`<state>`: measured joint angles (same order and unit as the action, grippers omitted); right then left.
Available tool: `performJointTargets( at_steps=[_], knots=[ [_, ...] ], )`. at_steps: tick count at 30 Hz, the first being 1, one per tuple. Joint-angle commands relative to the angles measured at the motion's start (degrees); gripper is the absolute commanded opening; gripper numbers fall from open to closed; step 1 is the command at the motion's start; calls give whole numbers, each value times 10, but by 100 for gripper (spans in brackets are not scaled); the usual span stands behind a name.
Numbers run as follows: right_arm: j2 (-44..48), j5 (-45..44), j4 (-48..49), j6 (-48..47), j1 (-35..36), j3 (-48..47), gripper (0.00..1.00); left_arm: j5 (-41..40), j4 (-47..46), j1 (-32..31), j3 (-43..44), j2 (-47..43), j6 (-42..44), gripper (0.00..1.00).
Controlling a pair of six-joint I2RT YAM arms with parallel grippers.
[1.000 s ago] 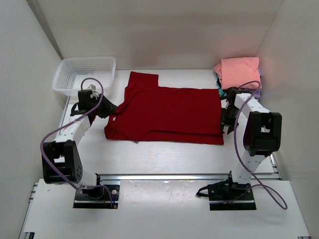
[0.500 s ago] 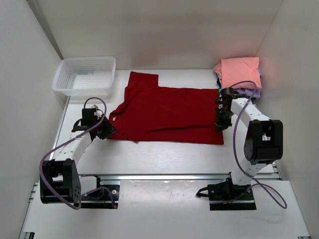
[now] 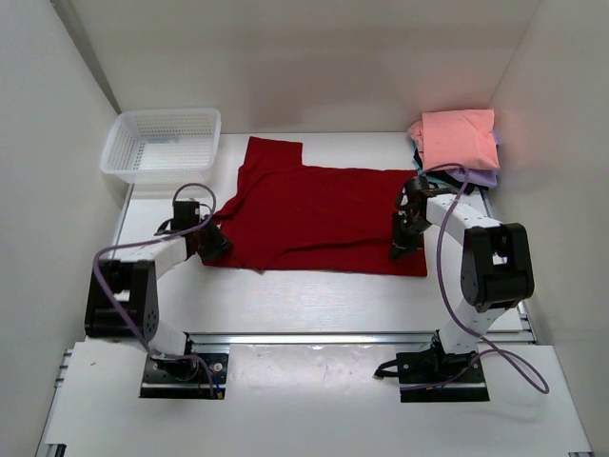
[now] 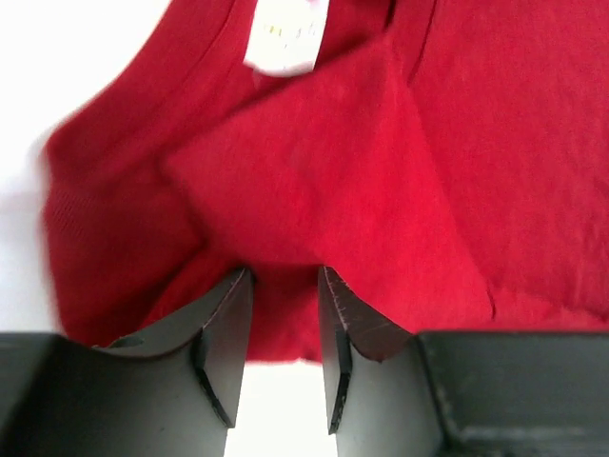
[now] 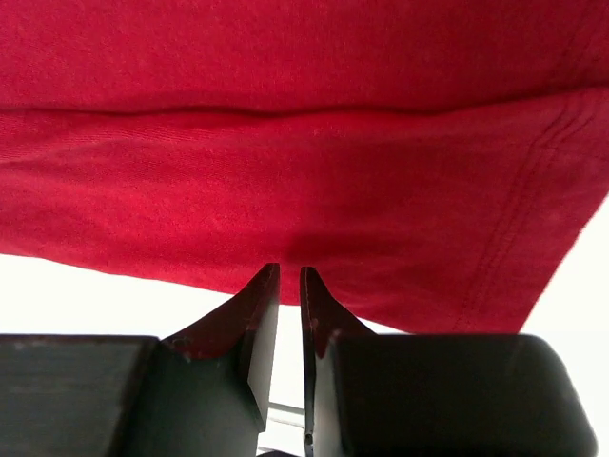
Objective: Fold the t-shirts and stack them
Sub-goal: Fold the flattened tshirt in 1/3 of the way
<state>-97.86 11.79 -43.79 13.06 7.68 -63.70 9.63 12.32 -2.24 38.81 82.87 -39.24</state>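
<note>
A dark red t-shirt [image 3: 314,214] lies spread flat across the middle of the table, collar to the left. My left gripper [image 3: 217,249] sits low at its near left corner. In the left wrist view that gripper [image 4: 285,271] is open, its tips at the edge of the red cloth [image 4: 381,143] below the white neck label [image 4: 285,38]. My right gripper [image 3: 400,249] rests on the shirt's near right part. In the right wrist view this gripper [image 5: 285,268] has its fingers almost together, empty, at the edge of the red cloth [image 5: 304,143].
A stack of folded t-shirts with a salmon pink one [image 3: 457,138] on top stands at the back right, with lavender cloth [image 3: 481,176] showing below it. A white mesh basket [image 3: 162,143] sits at the back left. White walls close in on both sides.
My left gripper has come from beside the basket down to the shirt's near left corner. My right gripper has moved left onto the shirt and closed.
</note>
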Motion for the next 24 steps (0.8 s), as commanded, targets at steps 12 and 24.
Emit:
performJointTargets(
  at_steps=[12, 24],
  knots=[
    [28, 21, 49, 22, 1, 53, 12, 10, -75, 7, 185, 80, -22, 44],
    [-31, 5, 60, 13, -5, 22, 13, -72, -27, -10, 14, -2, 35, 44]
  ],
)
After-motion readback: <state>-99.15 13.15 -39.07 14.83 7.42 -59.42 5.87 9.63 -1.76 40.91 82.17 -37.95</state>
